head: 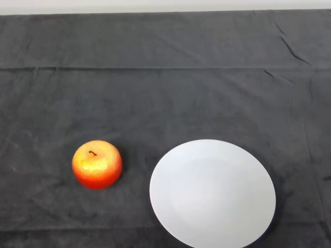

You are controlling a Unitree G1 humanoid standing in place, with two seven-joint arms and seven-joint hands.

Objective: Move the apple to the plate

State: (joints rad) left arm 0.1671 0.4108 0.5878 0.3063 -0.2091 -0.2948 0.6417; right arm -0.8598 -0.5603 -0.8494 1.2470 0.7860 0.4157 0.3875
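Observation:
A red and yellow apple [96, 164] sits upright on the dark cloth at the lower left, its stem pointing up. A plain white plate [212, 194] lies to the right of it, a short gap apart, with nothing on it. The plate's near rim runs off the bottom of the view.
The dark cloth [165, 88] covers the whole table, with a few creases at the far right. A pale strip of wall or floor [155, 5] shows beyond the table's far edge.

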